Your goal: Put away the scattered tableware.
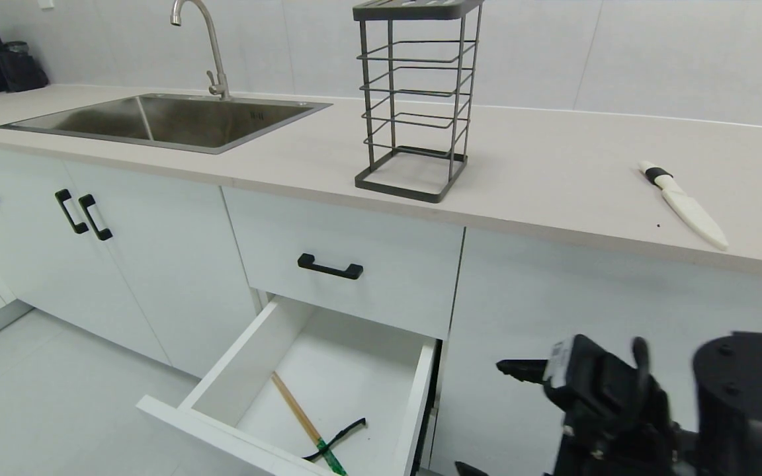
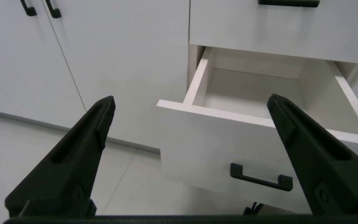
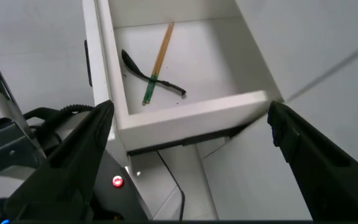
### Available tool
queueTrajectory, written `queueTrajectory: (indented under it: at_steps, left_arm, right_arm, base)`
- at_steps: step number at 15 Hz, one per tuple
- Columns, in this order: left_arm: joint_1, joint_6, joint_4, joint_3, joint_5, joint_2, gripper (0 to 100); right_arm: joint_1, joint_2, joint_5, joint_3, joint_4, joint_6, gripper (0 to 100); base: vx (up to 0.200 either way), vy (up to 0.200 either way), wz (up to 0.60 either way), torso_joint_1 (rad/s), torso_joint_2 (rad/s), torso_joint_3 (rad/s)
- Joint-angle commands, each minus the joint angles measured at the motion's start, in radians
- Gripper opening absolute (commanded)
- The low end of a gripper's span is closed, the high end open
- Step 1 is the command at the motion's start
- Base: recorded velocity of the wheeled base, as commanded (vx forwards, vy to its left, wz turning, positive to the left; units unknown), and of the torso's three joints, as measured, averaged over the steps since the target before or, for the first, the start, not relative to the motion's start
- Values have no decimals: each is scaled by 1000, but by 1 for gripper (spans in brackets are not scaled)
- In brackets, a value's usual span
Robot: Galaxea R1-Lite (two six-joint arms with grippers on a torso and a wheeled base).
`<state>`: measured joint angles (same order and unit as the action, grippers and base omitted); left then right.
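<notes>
Drawer [image 1: 249, 363] open; left hand [image 2: 189, 102] and right hand [image 3: 190, 107] both spread wide.

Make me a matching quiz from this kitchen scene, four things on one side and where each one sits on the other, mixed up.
Things
1. white knife
2. wooden chopstick
3. wire rack
4. faucet

Places
A. behind the sink
B. inside the open drawer
C. lying flat on the right part of the counter
D. standing upright near the middle of the counter

Pairs: 1-C, 2-B, 3-D, 4-A
</notes>
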<state>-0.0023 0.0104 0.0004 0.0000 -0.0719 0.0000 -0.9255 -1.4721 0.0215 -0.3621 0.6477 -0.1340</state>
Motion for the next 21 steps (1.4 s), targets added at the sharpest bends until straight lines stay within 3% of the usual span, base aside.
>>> queueTrajectory:
  at_steps: [1, 5, 10, 12, 16, 21]
  left_arm:
    - [-1, 0, 0, 0, 0, 2, 100]
    - [1, 0, 0, 0, 0, 2, 100]
    - [1, 0, 1, 0, 0, 2, 100]
    - [1, 0, 1, 0, 0, 2, 100]
    - [1, 0, 0, 0, 0, 2, 100]
    - [1, -1, 1, 0, -2, 2, 100]
  right_arm:
    - [60, 274, -6, 161, -42, 1, 100]
    - [73, 593, -28, 345, -108, 1, 100]
    - [74, 885, -20, 338, -312, -7, 100]
    - [126, 937, -18, 331, -327, -49, 100]
    - [430, 1076, -31, 322, -332, -56, 100]
    - [810, 1254, -149, 318, -367, -9, 100]
  base:
    - [0, 0, 0, 0, 0, 0]
    - [0, 0, 0, 0, 0, 0]
    - [0, 0, 0, 0, 0, 0]
    - [0, 0, 0, 0, 0, 0]
    - [0, 0, 0, 0, 0, 0]
    - [0, 0, 0, 0, 0, 0]
